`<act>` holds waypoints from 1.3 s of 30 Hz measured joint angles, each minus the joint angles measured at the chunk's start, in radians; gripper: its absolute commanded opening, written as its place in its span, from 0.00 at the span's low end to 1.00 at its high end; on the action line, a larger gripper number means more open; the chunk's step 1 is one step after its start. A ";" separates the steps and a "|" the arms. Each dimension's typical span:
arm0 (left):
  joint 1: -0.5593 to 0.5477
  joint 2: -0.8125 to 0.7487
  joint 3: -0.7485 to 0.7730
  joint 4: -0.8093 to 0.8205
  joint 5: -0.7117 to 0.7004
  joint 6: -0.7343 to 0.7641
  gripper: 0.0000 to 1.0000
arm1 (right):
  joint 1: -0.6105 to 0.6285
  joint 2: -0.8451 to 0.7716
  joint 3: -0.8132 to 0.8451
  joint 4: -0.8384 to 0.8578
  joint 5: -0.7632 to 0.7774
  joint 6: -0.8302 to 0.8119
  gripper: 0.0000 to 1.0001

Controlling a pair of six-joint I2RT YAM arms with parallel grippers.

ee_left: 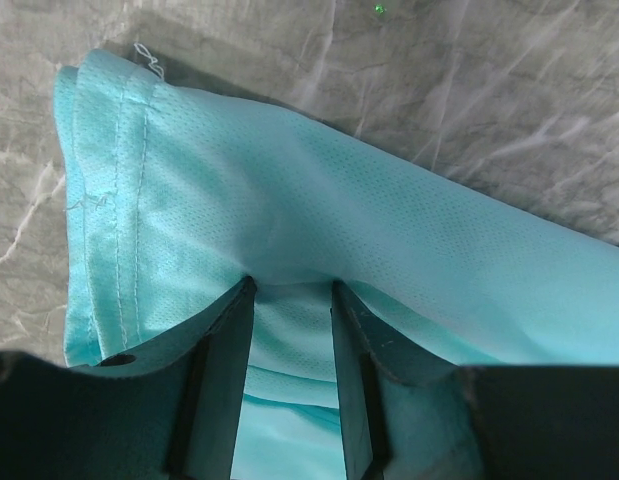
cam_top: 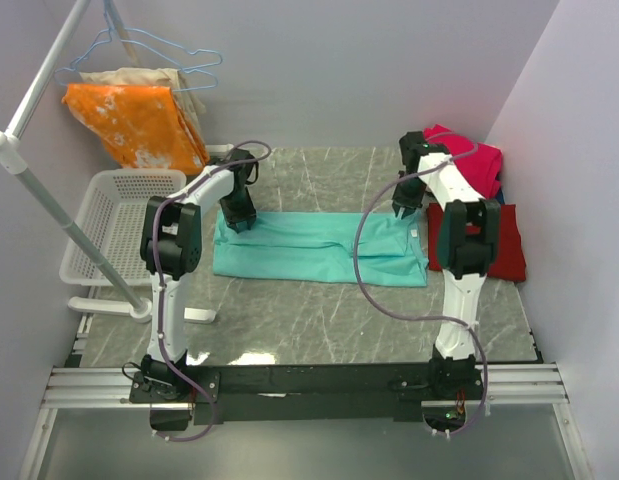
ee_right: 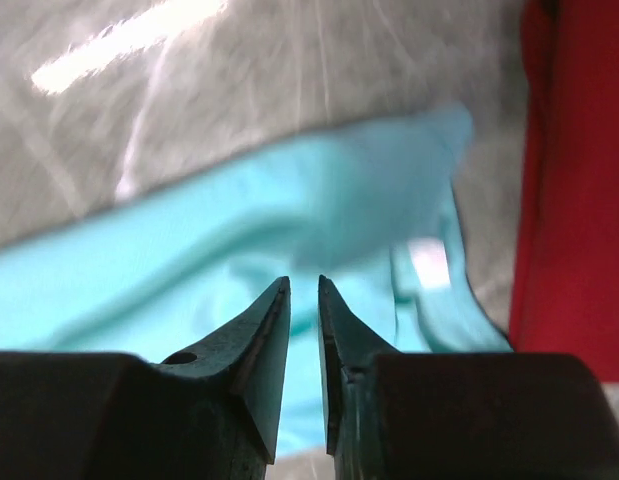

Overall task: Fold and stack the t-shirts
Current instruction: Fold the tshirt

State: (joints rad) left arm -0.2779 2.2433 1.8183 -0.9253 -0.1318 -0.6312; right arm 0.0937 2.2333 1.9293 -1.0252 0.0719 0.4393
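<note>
Part open on the left end of the teal t-shirt, the left gripper has cloth lying unpinched btwn its fingers, prob. to lift for a fold. Right gripper sits over the right end, jaws narrow; can't tell if fabric's caught. Shirt lies mid-table as a long strip. Dark red shirt crowds its right edge; room's toward the bases.

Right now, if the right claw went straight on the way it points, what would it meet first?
Probably the teal t-shirt: the right claw aims at its fabric, with the red shirt off to one side. The view is blurred, so it may already touch.
</note>
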 measured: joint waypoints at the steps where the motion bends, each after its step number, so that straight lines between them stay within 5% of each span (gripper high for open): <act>1: 0.001 0.000 0.000 0.001 0.002 0.005 0.43 | 0.000 -0.040 -0.030 0.007 -0.006 -0.003 0.25; 9: -0.006 -0.005 -0.009 0.023 -0.010 0.038 0.44 | 0.010 -0.223 -0.048 0.041 -0.011 -0.018 0.29; 39: -0.018 -0.012 -0.023 0.045 -0.039 0.048 0.44 | 0.044 -0.158 -0.300 0.097 -0.038 -0.030 0.34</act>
State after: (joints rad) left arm -0.2962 2.2311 1.7954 -0.8799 -0.1703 -0.5831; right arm 0.1379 2.0754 1.6291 -0.9287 0.0338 0.4095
